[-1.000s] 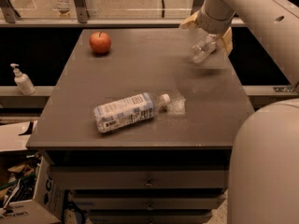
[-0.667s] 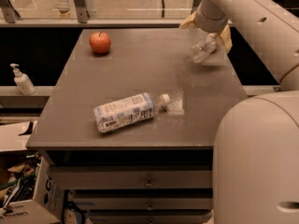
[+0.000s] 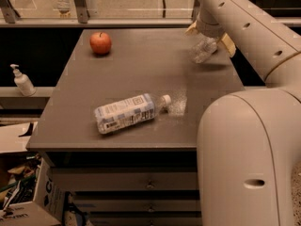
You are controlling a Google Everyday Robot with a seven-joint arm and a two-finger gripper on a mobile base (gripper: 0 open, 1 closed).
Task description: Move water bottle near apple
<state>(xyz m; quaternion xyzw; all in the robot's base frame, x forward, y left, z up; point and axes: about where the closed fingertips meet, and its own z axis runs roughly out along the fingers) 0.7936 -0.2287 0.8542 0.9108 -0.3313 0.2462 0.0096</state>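
The water bottle (image 3: pixel 202 49), small, clear and crinkled, is at the far right of the dark table (image 3: pixel 141 74), tilted between the tan fingers (image 3: pixel 227 44) of my gripper (image 3: pixel 209 38). The gripper is open around it and it rests on the tabletop, with a shadow under it. The red-orange apple (image 3: pixel 100 43) with a short stem sits at the far left of the table, well apart from the bottle. My arm comes down from the upper right.
A larger bottle (image 3: pixel 126 113) with a white-blue label and white cap lies on its side near the table's front. A white pump dispenser (image 3: pixel 21 80) stands on a ledge to the left. Cardboard boxes (image 3: pixel 23 206) sit on the floor at lower left. The arm's bulky link (image 3: pixel 249 159) fills the lower right.
The arm's large link has swung further into view at the lower right. The gripper and the water bottle have stayed almost in place at the far right of the table.
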